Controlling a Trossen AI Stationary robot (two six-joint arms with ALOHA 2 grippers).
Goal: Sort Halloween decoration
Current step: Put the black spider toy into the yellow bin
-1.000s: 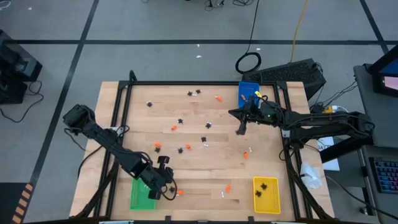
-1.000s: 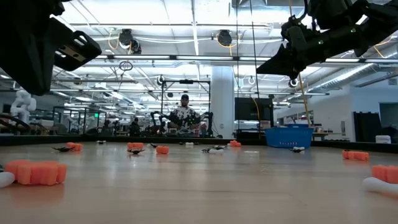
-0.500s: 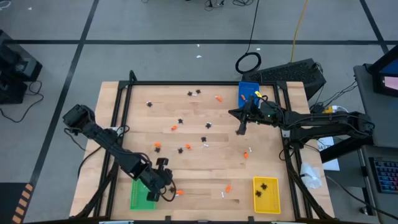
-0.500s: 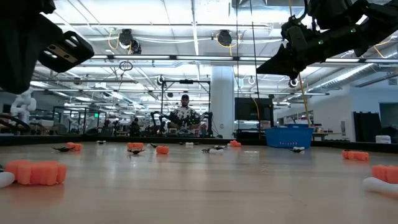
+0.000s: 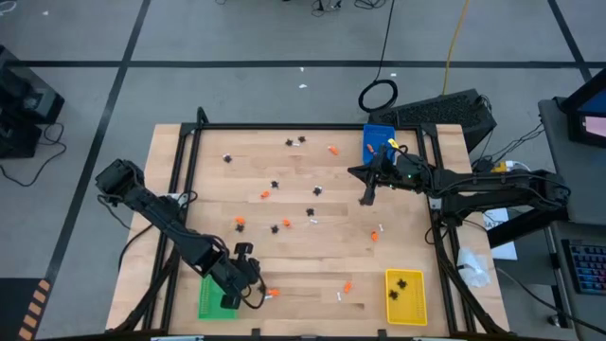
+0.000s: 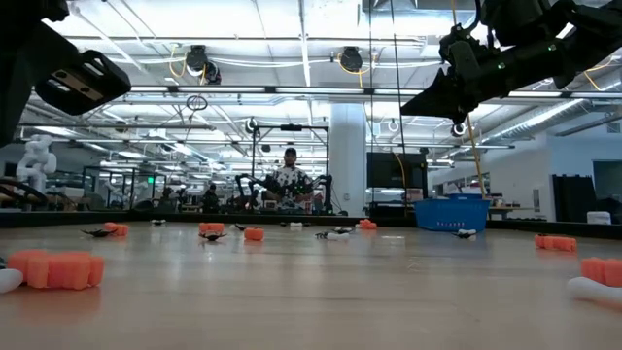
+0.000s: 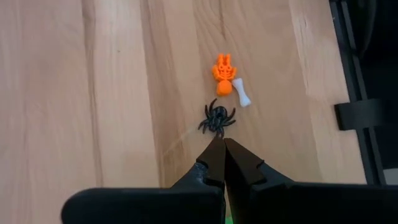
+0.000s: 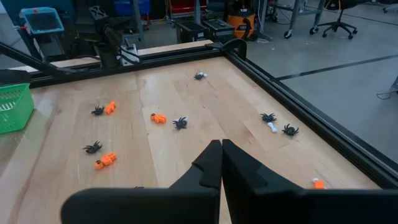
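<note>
Tiny trinkets lie scattered on the wooden table (image 5: 312, 246): orange lumps, black spiders, white bones. In the left wrist view a black spider (image 7: 217, 118), an orange lump (image 7: 224, 68) and a white bone (image 7: 241, 93) lie close together just ahead of my left gripper (image 7: 221, 144). That gripper is shut and empty. It hovers by the green tray (image 5: 210, 301), raised off the table (image 6: 78, 78). My right gripper (image 5: 365, 196) is shut and empty too (image 8: 221, 144), and hangs high over the table's right far part (image 6: 428, 97).
The blue tray (image 5: 379, 140) stands at the far right corner. The yellow tray (image 5: 405, 296), near right, holds black spiders. A black frame rail (image 5: 284, 127) runs around the table. More trinkets show in the right wrist view, such as a spider (image 8: 180, 122).
My left gripper has drifted a little toward the table's left and near edges, closer to the green tray, staying shut. My right arm and the trinkets have kept still.
</note>
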